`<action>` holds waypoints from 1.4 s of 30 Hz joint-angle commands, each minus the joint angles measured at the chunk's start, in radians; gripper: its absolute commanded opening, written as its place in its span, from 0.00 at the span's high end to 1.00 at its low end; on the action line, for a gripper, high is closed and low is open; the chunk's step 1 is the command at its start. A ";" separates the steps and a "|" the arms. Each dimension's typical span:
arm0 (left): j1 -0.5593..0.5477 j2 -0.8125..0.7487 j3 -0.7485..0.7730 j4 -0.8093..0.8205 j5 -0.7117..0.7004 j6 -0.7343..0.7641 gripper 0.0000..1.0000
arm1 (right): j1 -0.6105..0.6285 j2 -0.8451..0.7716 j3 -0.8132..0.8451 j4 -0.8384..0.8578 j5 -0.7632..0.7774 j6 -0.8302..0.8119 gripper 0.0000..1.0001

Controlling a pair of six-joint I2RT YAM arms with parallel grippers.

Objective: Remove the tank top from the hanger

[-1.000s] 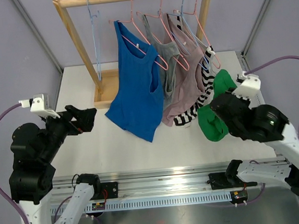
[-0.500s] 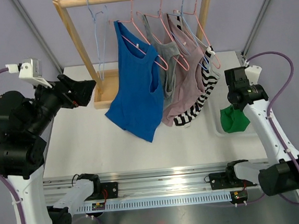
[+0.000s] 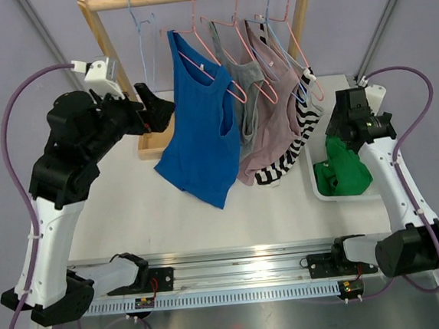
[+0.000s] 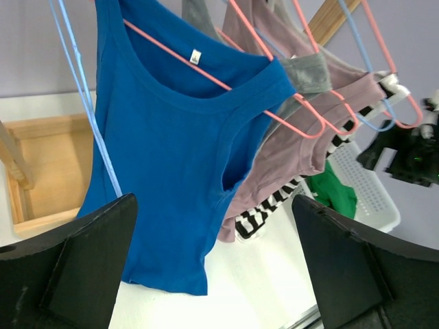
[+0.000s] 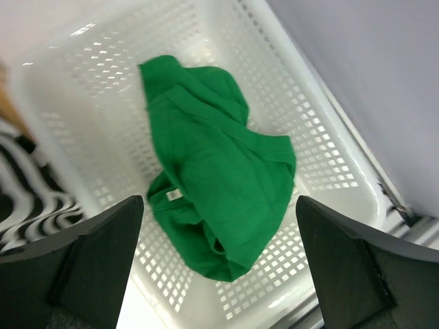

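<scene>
Tank top (image 3: 200,135), blue, hanging vertically, hem down, on pink hanger (image 4: 171,52)

Matt cloth tank top (image 3: 201,127), glossy plastic basket (image 5: 322,137)

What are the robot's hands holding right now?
Nothing. The left gripper is open in front of the blue tank top, not touching it. The right gripper is open above the green top lying loose in the white basket.

Grey tank top (image 3: 248,81) and striped garment (image 3: 302,119) largely covered by neighbouring tops; pink hanger (image 4: 158,43) hook cut off by left wrist view's upper edge; neck label (image 4: 196,56) unreadable; white basket (image 3: 315,187) partly behind right arm (image 3: 394,180).
</scene>
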 commanded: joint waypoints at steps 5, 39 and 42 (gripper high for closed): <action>-0.159 0.123 0.059 0.123 -0.268 -0.001 0.01 | -0.006 -0.347 -0.135 0.113 -0.511 0.077 0.00; -0.223 0.682 0.523 0.235 -0.667 0.051 0.94 | -0.006 -0.828 -0.352 -0.014 -0.946 0.075 0.01; -0.223 0.662 0.518 0.224 -0.687 0.068 1.00 | -0.006 -0.830 -0.355 -0.011 -0.955 0.075 0.00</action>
